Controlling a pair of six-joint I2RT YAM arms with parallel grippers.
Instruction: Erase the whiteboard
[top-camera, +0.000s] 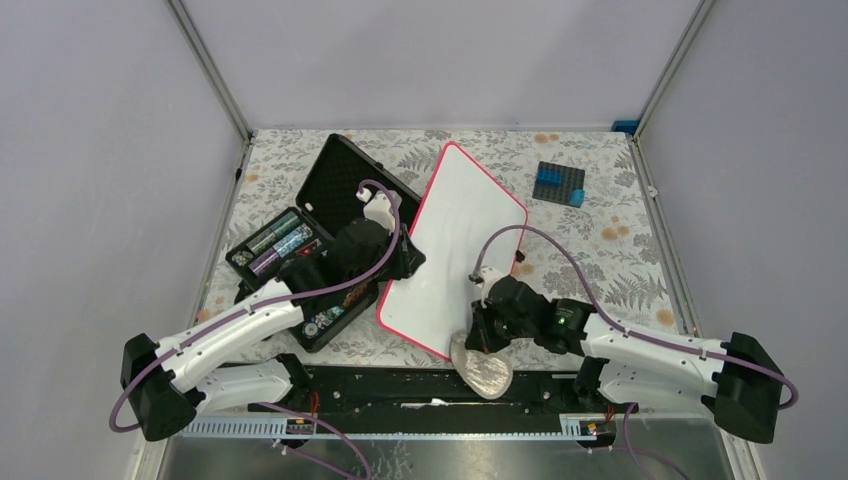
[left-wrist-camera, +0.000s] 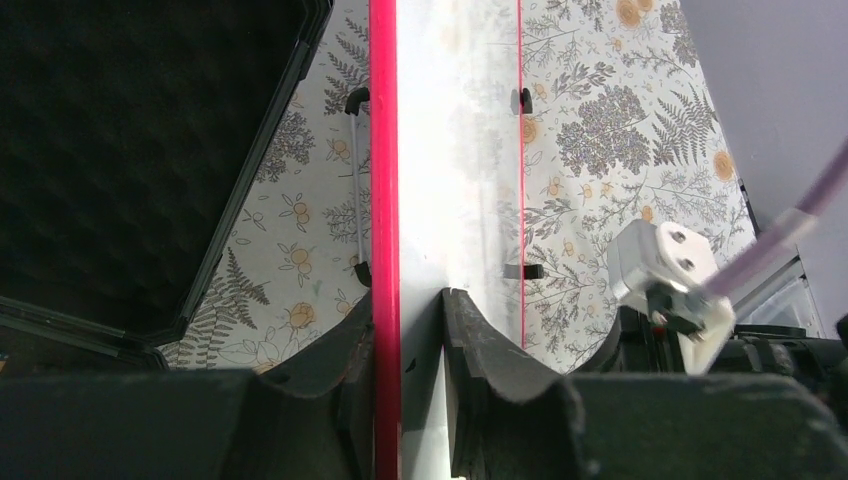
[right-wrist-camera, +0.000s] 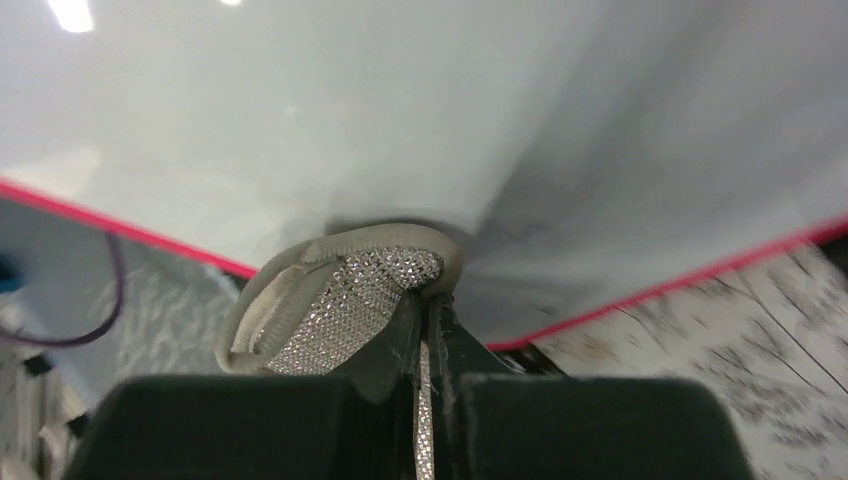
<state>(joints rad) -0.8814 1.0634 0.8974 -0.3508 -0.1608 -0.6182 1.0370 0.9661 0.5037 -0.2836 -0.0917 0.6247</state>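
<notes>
The whiteboard (top-camera: 458, 235) is a white board with a red-pink rim, held up aslant over the middle of the table. Its face shows no writing, only faint grey smudges in the left wrist view. My left gripper (top-camera: 405, 257) is shut on the board's left rim, one finger on each side of the whiteboard (left-wrist-camera: 455, 150) edge, as the left gripper (left-wrist-camera: 410, 300) close-up shows. My right gripper (top-camera: 484, 335) is shut on a grey glittery cloth pad (top-camera: 482, 368) at the board's near corner. In the right wrist view the cloth pad (right-wrist-camera: 340, 300) bulges from the right gripper (right-wrist-camera: 425, 300) against the whiteboard (right-wrist-camera: 400, 120).
An open black foam-lined case (top-camera: 330, 180) with batteries and small items lies left of the board, close behind my left arm. A dark plate with a blue block (top-camera: 558, 183) sits at the back right. A floral cloth (top-camera: 600, 260) covers the table.
</notes>
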